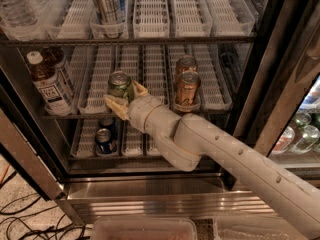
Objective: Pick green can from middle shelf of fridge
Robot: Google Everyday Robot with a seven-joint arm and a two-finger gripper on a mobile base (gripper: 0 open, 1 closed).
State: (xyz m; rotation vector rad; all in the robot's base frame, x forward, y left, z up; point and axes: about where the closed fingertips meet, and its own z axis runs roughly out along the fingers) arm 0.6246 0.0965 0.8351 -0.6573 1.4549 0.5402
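The green can (120, 83) stands upright at the front of a white lane tray on the middle shelf (214, 86) of the fridge (150, 195). My gripper (128, 97) reaches into the fridge at that shelf, right in front of the can. Its tan fingers (116, 104) are spread open, one low on the can's left and one at the can's right side. They are close around the can's lower part but not closed on it. My pale arm runs back to the lower right.
Two copper-orange cans (187, 87) stand two lanes to the right. A white-labelled bottle (50, 82) stands at the shelf's left end. A blue can (104, 139) is on the lower shelf and a tall can (107, 5) on the top shelf. The dark door frame (261, 59) is at right.
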